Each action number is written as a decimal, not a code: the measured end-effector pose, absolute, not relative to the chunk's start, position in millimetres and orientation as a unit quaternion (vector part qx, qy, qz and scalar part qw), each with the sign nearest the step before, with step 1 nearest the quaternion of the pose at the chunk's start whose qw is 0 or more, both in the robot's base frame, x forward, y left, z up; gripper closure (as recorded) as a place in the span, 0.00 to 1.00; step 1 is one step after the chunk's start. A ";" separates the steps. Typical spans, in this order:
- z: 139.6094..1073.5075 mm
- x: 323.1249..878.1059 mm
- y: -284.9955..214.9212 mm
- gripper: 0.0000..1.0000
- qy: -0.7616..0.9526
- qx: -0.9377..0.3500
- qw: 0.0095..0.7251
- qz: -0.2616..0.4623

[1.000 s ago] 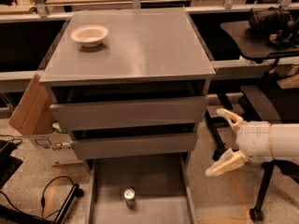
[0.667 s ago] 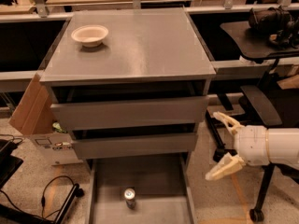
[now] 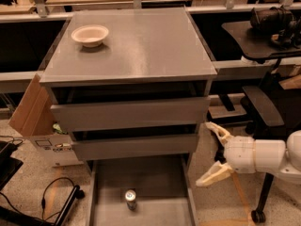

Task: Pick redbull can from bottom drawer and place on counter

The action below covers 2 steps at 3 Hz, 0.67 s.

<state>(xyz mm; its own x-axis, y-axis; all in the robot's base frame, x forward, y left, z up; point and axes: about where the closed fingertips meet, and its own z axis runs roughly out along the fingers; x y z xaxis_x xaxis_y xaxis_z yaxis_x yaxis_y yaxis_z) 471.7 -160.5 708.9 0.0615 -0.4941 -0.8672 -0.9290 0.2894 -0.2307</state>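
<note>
The redbull can (image 3: 130, 199) stands upright on the floor of the open bottom drawer (image 3: 155, 182), near its front middle; its silver top shows. The counter (image 3: 141, 46) is the grey square top of the cabinet. My gripper (image 3: 210, 153) is at the right of the cabinet, beside the drawer's right wall, at about the height of the second drawer. Its two cream fingers (image 3: 217, 132) are spread wide apart and hold nothing. The can is down and to the left of the gripper.
A cream bowl (image 3: 90, 35) sits at the counter's back left. Two upper grey drawers (image 3: 129, 114) are slightly out. A cardboard box (image 3: 30, 109) leans at the cabinet's left. A black office chair (image 3: 263, 102) stands at the right; cables (image 3: 56, 197) lie on the floor at left.
My gripper has moved slightly down and to the left, closer to the drawer's right side. The can and bowl have not moved.
</note>
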 end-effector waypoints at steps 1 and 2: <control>640.5 483.2 -129.3 0.00 0.637 -0.519 0.500 0.272; 565.2 498.2 -100.3 0.00 0.631 -0.499 0.509 0.305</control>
<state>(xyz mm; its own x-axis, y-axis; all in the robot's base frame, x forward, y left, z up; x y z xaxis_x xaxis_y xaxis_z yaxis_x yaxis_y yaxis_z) 498.2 -100.3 565.2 0.0171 -0.3189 -0.9476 -0.9409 0.3154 -0.1231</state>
